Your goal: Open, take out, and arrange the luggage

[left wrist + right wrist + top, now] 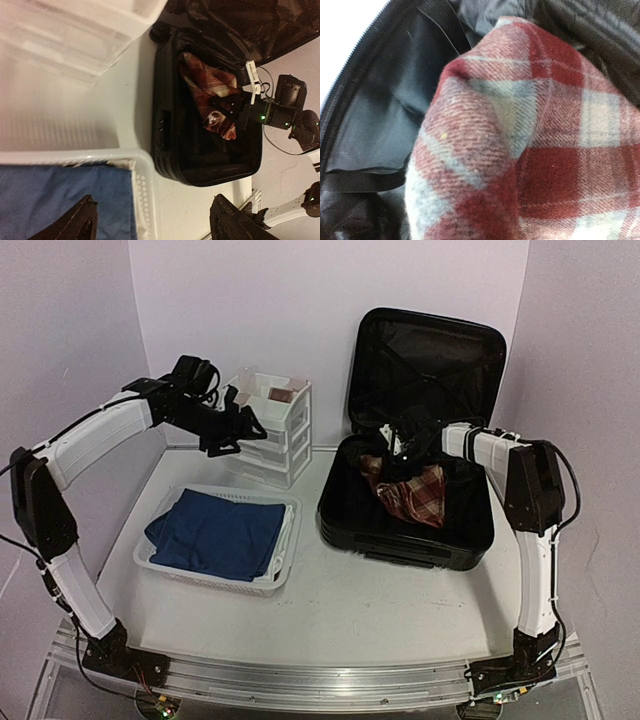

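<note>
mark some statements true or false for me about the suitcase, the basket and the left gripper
1. The suitcase has its lid standing open. True.
2. The red plaid cloth lies in the white mesh basket. False: it is inside the suitcase, and the basket holds a blue cloth.
3. The left gripper is open with nothing between its fingers. True.
4. The drawer unit stands to the right of the suitcase. False: it stands to its left, behind the basket.

Your overhead view evenly lit, soft shadows; drawer unit [75, 35] blown white, luggage [200, 160] interior murky; plaid cloth [520, 150] slightly soft
</note>
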`<state>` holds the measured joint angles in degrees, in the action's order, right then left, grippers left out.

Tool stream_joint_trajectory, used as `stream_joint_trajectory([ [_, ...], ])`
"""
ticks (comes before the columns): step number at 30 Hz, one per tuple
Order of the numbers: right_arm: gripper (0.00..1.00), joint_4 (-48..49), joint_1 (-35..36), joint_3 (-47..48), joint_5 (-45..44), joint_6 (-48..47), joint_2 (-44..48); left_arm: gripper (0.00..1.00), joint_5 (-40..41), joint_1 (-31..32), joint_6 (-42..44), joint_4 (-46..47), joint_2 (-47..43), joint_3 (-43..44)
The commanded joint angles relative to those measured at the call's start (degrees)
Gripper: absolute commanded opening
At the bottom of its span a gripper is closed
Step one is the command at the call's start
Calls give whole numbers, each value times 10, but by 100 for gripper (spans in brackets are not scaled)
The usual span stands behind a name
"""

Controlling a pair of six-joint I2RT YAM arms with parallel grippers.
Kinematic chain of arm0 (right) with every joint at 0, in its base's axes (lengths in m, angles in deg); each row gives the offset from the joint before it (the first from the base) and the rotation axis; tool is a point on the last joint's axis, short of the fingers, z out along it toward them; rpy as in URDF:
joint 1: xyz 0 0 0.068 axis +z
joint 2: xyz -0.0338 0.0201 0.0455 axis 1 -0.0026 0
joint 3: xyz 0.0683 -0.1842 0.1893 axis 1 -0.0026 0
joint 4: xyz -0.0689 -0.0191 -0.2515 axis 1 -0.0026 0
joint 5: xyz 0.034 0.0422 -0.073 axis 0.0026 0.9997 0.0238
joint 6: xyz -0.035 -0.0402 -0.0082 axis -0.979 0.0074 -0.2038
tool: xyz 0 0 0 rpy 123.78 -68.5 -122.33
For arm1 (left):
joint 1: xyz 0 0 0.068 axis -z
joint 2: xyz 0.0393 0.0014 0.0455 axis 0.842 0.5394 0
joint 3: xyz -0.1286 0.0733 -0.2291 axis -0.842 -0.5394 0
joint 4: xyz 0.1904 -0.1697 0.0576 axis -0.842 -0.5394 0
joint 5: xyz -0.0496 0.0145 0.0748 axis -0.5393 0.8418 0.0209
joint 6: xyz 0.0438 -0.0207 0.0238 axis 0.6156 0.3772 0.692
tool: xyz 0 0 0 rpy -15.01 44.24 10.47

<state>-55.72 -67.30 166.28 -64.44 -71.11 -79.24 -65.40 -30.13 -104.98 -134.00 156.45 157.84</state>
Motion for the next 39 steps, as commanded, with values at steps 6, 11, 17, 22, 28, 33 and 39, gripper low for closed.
stream_joint_trajectory([
  [6, 0, 66, -3, -50, 65, -17, 87, 77, -65, 66, -251, 132, 199, 213],
  [11, 0, 107, -3, -111, 93, -17, 115, 79, -39, 121, -416, 179, 313, 304],
  [17, 0, 145, -4, -164, 111, -26, 148, 89, 64, 170, -456, 161, 383, 356],
  [22, 0, 163, -4, -199, 112, -49, 178, 89, 97, 203, -495, 119, 447, 427],
  [28, 0, 179, -3, -241, 125, -67, 209, 94, 130, 219, -558, 110, 479, 440],
  [33, 0, 193, -4, -273, 132, -74, 232, 97, 163, 224, -599, 114, 499, 449],
  [39, 0, 204, -3, -289, 141, -76, 239, 94, 150, 224, -628, 229, 467, 384],
])
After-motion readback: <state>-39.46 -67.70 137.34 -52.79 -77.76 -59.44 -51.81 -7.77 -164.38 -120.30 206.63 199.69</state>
